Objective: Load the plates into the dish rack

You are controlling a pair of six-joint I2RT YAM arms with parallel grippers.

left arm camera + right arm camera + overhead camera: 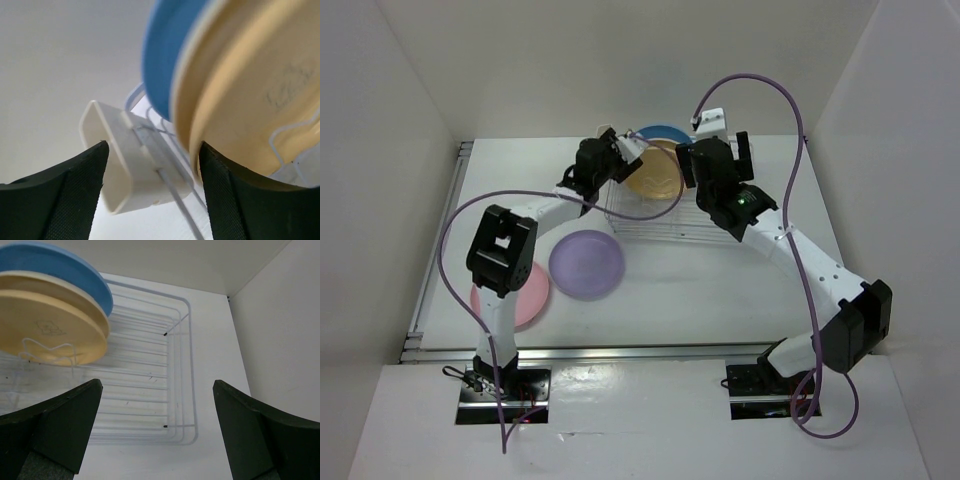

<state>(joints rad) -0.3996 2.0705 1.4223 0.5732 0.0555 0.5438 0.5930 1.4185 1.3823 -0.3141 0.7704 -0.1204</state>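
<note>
Left pincer (152, 150): jaws apart, empty, at the rack's (192, 365) left end | right pincer (155, 385): apart, empty, over rack | purple plate (586, 264) flat on table, near-left of rack; pink plate (532, 292) further left | your left arm is nearer both.

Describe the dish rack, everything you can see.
The dish rack: rectangular silvery-white wire frame, apparently coated metal, flat on the white table, far side. The blue plate, cream plate and yellow-orange plate stand on edge at one end; remaining slots bare. A small cream cutlery cup clips on beside them.
</note>
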